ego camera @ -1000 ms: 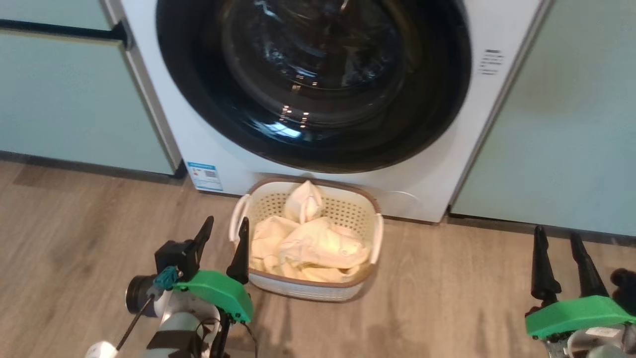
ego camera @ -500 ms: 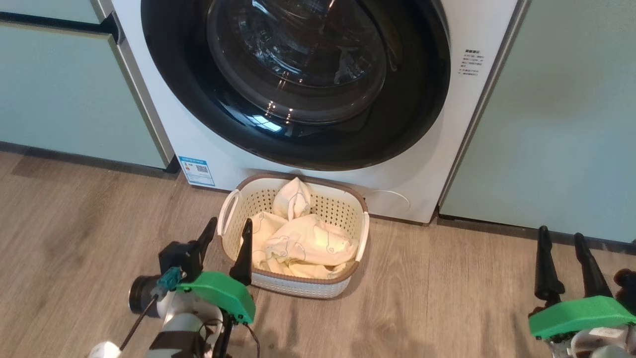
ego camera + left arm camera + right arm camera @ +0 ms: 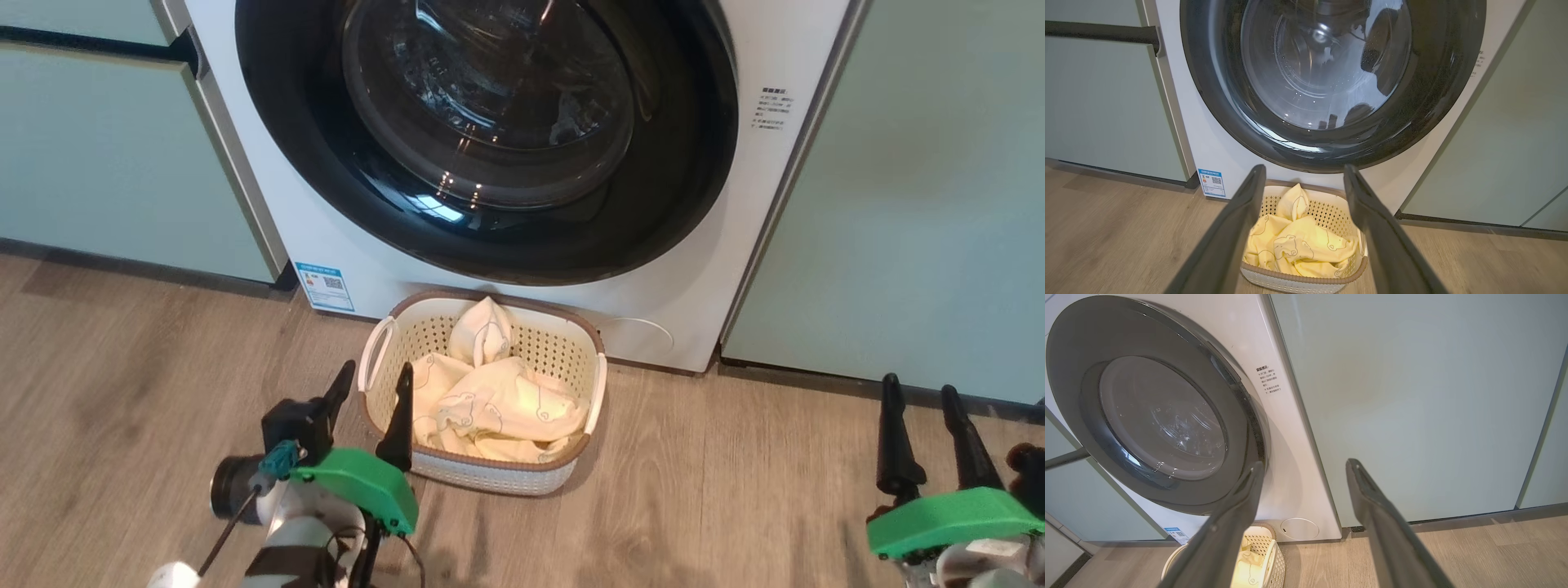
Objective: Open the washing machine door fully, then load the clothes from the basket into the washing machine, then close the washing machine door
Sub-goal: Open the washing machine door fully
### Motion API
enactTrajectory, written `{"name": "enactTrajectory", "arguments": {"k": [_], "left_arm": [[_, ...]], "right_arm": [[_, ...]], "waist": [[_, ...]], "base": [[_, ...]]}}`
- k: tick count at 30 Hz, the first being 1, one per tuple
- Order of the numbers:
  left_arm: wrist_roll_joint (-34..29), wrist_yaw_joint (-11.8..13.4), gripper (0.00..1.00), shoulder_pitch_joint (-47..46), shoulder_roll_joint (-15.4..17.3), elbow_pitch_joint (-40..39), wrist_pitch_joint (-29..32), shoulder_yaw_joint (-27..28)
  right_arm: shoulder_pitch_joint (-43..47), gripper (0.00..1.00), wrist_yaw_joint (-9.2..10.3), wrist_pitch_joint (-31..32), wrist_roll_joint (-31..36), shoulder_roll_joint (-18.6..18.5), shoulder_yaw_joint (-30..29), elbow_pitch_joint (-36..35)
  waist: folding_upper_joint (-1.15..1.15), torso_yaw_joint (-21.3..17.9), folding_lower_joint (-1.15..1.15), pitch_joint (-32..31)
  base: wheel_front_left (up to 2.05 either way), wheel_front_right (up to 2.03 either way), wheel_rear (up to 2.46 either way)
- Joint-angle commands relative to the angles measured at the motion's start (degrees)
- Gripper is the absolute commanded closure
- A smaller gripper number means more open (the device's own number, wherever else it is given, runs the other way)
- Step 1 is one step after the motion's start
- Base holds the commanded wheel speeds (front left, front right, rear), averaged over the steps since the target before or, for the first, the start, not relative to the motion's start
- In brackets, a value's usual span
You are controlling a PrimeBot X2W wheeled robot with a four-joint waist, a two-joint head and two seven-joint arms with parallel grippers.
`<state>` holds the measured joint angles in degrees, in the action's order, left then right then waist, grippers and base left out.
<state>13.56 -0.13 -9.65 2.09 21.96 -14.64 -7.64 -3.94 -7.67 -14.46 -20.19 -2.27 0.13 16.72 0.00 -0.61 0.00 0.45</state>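
White washing machine (image 3: pixel 702 278) stands between pale-green cabinets (image 3: pixel 98 163), its round black-rimmed door (image 3: pixel 490 106) shut flush. On the wood floor (image 3: pixel 122 367) just in front sits the cream basket (image 3: pixel 490 478), heaped with pale yellow bear-print clothes (image 3: pixel 498 404). The left gripper (image 3: pixel 377 365) hovers by the basket's near left corner, fingers spread and empty. The right gripper (image 3: pixel 918 383) hangs well off to the right, likewise spread.

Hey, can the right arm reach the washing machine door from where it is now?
Probably yes: the right gripper is open and empty, and nothing stands between it and the washing machine door; the basket sits farther left.
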Motion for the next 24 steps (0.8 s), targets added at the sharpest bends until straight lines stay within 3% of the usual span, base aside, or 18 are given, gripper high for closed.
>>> {"name": "enactTrajectory", "arguments": {"k": [1,9,11,12,14,15,24], "left_arm": [[-0.8,0.4,0.00,-3.0,0.8,-1.3,-0.4,2.0],[-0.6,0.7,0.00,-3.1,0.8,-0.6,-0.4,1.8],[-0.3,0.8,0.00,-3.1,0.8,-0.6,-0.4,1.5],[-0.2,0.8,0.00,-3.1,0.8,-0.6,-0.4,1.5],[0.0,0.8,0.00,-3.2,0.8,-0.6,-0.4,1.3],[0.2,0.8,0.00,-3.2,0.8,-0.7,-0.4,1.2],[1.3,0.9,0.00,-3.8,0.8,-1.1,-0.4,0.7]], "right_arm": [[-2.3,0.00,0.19,-0.5,-0.3,-0.6,1.4,-1.5],[-3.2,0.00,0.19,-0.5,-1.8,-0.6,2.6,-0.6],[-3.7,0.27,0.19,-0.5,-3.3,-0.6,3.0,-0.4],[-4.0,0.59,0.19,-0.5,-4.4,-0.6,3.2,-0.3],[-4.8,0.96,0.19,-0.5,-7.0,-0.6,3.7,-0.2],[-5.3,1.00,0.19,-0.5,-8.4,-0.6,3.9,-0.2],[-11.8,1.00,0.19,-0.5,-27.5,-1.1,4.7,2.1]], "waist": [[0.00,0.0,0.00,-0.1],[0.00,0.1,0.00,-0.1],[0.00,0.2,0.00,-0.1],[0.00,0.2,0.00,0.0],[0.00,0.3,0.00,0.3],[0.00,0.4,0.00,0.4],[0.00,1.4,0.00,2.3]], "base": [[0.00,0.00,0.00],[0.00,0.00,0.00],[0.00,0.00,0.00],[0.00,0.00,0.00],[0.00,0.00,0.00],[0.00,0.00,0.00],[0.00,0.00,0.00]]}}
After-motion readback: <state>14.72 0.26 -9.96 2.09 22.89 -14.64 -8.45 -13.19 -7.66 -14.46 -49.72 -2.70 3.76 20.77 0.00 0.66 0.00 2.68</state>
